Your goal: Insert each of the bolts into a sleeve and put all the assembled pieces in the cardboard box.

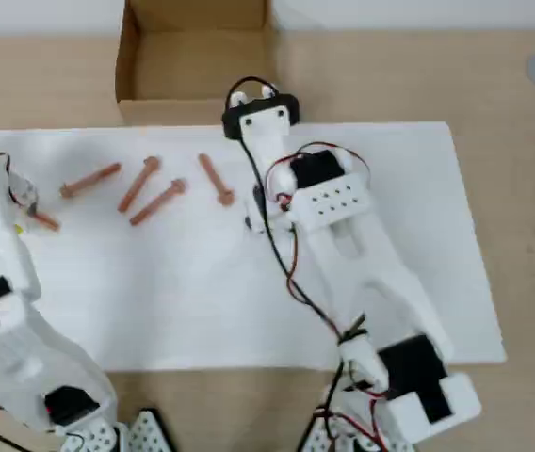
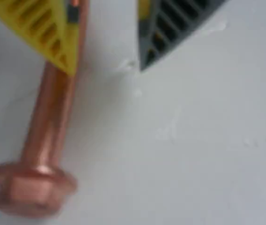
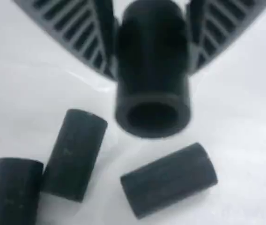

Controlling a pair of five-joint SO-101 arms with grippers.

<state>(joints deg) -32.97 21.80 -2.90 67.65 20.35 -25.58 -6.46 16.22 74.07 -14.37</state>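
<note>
I am seeing the left pincer [image 2: 106,70] wide open and holding nothing: the bolt [image 2: 44,145] is lying flat near the left edge of the white sheet [image 1: 154,301], not between the jaws but under the yellow finger [image 2: 53,33], its long axis running along that finger, head pointing away from the wrist. The right pincer [image 3: 151,61] is gripping a sleeve [image 3: 151,93] over the middle of the sheet, bore facing its camera, so I am judging the left pincer needs a sideways shift.
</note>
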